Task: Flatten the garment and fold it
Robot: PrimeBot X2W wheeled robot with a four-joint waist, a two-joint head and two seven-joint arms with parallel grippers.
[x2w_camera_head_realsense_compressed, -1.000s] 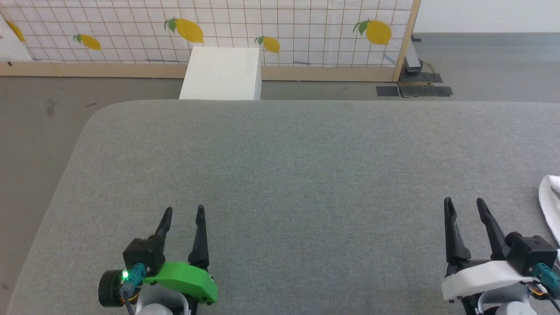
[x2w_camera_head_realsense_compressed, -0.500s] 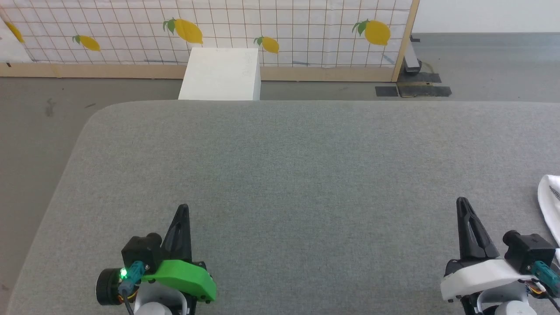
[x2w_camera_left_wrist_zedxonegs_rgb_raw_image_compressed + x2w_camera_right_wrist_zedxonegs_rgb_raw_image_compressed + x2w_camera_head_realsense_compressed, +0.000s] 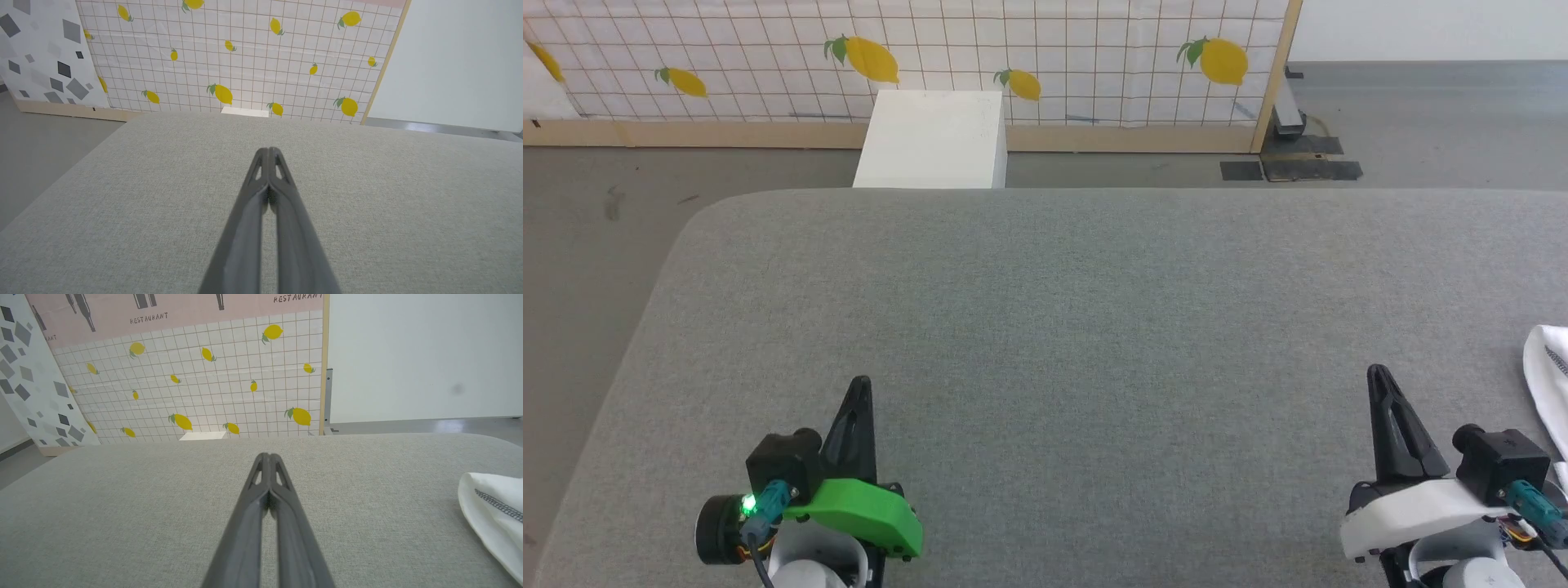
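A corner of the white garment (image 3: 1547, 384) with a dark zigzag seam lies on the grey table (image 3: 1078, 310) at the far right edge; the rest is out of view. In the right wrist view the garment (image 3: 494, 510) sits at the lower right. My right gripper (image 3: 1377, 376) (image 3: 267, 457) is shut and empty, a little left of the cloth and apart from it. My left gripper (image 3: 860, 384) (image 3: 268, 151) is shut and empty over bare table at the lower left.
A white box (image 3: 931, 139) stands on the floor beyond the table's far edge, against a lemon-print panel (image 3: 1054, 57). The table's rounded left corner (image 3: 698, 220) drops to grey floor. Dark floor plates (image 3: 1290, 167) lie at the panel's right end.
Both grippers went from open to shut, with nothing between the fingers. The head view has drifted slightly; the arms stay in place.
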